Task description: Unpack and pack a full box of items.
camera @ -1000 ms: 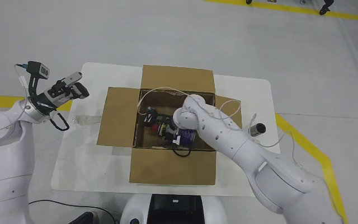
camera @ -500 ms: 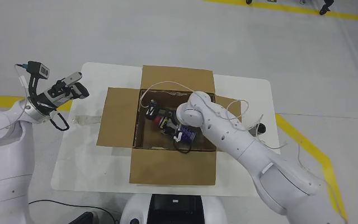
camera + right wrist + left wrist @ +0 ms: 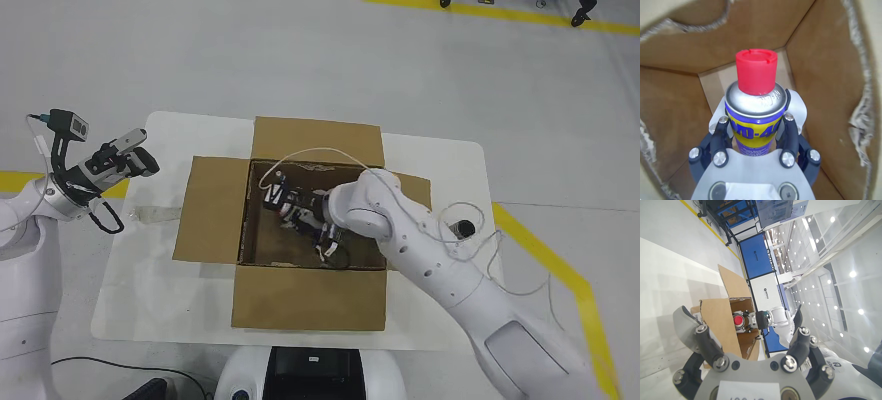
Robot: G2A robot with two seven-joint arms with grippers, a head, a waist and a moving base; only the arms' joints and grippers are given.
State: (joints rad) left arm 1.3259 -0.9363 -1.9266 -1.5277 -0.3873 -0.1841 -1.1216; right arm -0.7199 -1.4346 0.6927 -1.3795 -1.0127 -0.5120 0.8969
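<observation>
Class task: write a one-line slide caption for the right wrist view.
Inside the cardboard box, the right tool grips a spray can with a red cap.

Bright, even light falls from overhead: rows of round ceiling lamps [image 3: 852, 273] flare white in the left wrist view. The white surface [image 3: 140, 290] and pale floor [image 3: 300, 50] are washed bright, with only faint, soft shadows beside the box [image 3: 210, 210], whose inside is dimmer. The spray can [image 3: 755, 109] carries a glint on its metal shoulder. Both wrist views bend straight lines towards their edges, the box walls bulging
</observation>
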